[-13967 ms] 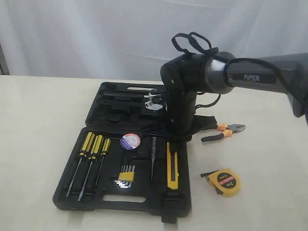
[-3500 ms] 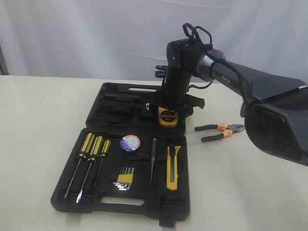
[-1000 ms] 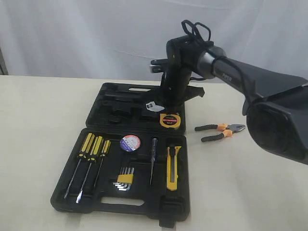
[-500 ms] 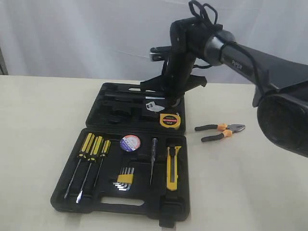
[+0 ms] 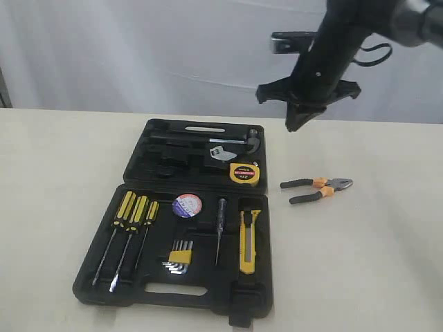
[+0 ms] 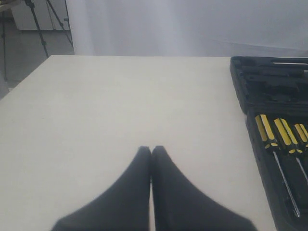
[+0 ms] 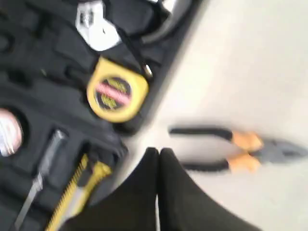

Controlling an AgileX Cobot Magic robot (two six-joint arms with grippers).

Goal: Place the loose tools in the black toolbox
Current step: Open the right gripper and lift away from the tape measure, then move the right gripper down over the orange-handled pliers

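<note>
black toolbox point(image 5: 208, 273): moulded plastic, matt black, faint sheen
table point(image 5: 48, 180): smooth, matt, pale cream
pliers point(image 5: 332, 185): dull grey metal head, black-and-orange plastic-looking grips
tape measure point(image 5: 244, 173): glossy yellow plastic shell
screwdrivers point(image 5: 136, 209): shiny metal shafts, yellow-black plastic handles
backdrop point(image 5: 138, 55): white cloth, soft folds

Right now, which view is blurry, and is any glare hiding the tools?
Right wrist view: motion blur smears the pliers and tape measure. Left wrist view: the screwdrivers are fairly sharp; the left gripper is only a soft dark shape. Exterior view: sharp and evenly lit; no glare hides a tool in the toolbox.
</note>
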